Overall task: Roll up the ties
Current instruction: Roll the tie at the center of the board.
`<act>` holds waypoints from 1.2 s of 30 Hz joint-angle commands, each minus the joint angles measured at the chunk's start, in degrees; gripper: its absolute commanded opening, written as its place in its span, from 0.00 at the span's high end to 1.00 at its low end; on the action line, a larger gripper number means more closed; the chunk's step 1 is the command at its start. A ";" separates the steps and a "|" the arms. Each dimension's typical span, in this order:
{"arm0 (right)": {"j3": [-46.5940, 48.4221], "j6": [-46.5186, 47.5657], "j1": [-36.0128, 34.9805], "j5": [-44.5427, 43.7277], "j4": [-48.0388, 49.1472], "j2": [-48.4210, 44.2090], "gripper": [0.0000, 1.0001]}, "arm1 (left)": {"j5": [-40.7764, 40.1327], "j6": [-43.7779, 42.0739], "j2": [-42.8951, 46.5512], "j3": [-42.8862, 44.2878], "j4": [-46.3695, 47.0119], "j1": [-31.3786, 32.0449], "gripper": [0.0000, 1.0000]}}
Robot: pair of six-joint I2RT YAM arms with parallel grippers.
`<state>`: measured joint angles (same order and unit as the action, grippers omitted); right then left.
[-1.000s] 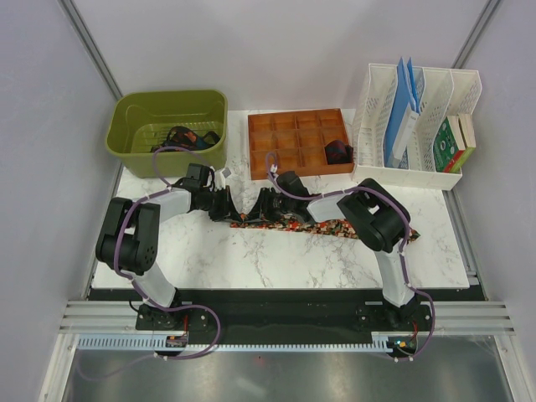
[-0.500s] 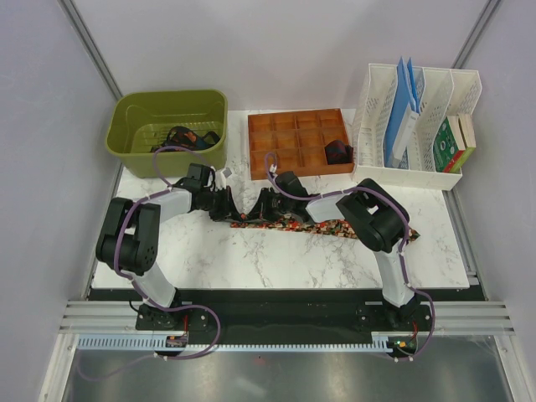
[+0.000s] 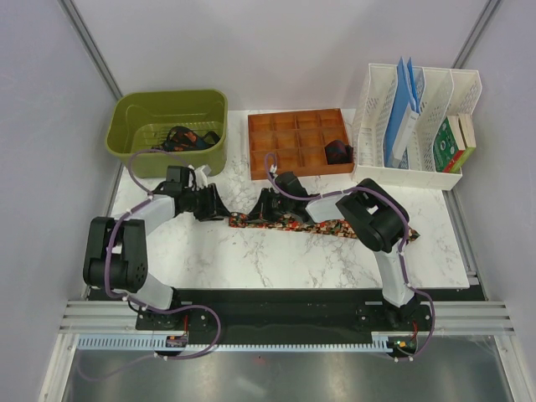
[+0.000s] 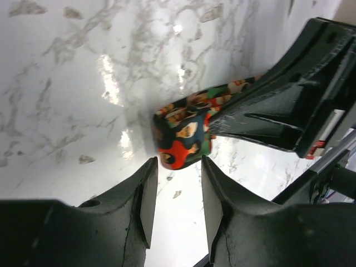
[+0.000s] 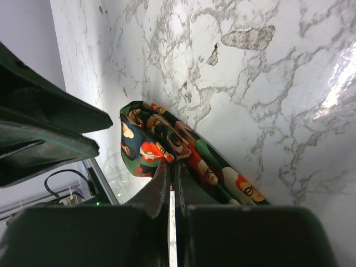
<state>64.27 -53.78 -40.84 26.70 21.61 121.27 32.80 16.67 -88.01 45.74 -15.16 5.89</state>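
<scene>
A speckled red, green and orange tie [image 3: 335,226] lies flat across the marble table, its left end folded into a small loop [image 4: 182,139]. My right gripper [image 3: 260,211] is shut on the tie just behind that folded end; the right wrist view shows the fingers [image 5: 171,169] pinching the cloth [image 5: 150,146]. My left gripper [image 3: 216,205] is open and empty, its fingertips [image 4: 150,172] just short of the folded end, not touching it. Dark ties [image 3: 186,136] lie in the green bin. A dark rolled tie [image 3: 337,152] sits in the brown tray.
A green bin [image 3: 134,138] stands at the back left. A brown compartment tray [image 3: 289,142] is at the back middle. A white file rack [image 3: 419,126] with blue folders and boxes is at the back right. The right gripper's body [image 4: 283,105] lies close ahead of my left fingers.
My left arm has drawn back to the left, away from the tie's folded end. The right gripper has stayed where it was, shut on the tie.
</scene>
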 commanded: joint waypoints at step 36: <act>-1.08 2.01 -0.64 -2.00 -2.88 1.42 1.00 | 6.33 4.52 -6.20 0.84 9.20 7.29 0.98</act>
<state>64.25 -53.71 -40.80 26.92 21.82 121.45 40.40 22.28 -92.09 42.52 -4.67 9.52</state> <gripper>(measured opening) 0.019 0.026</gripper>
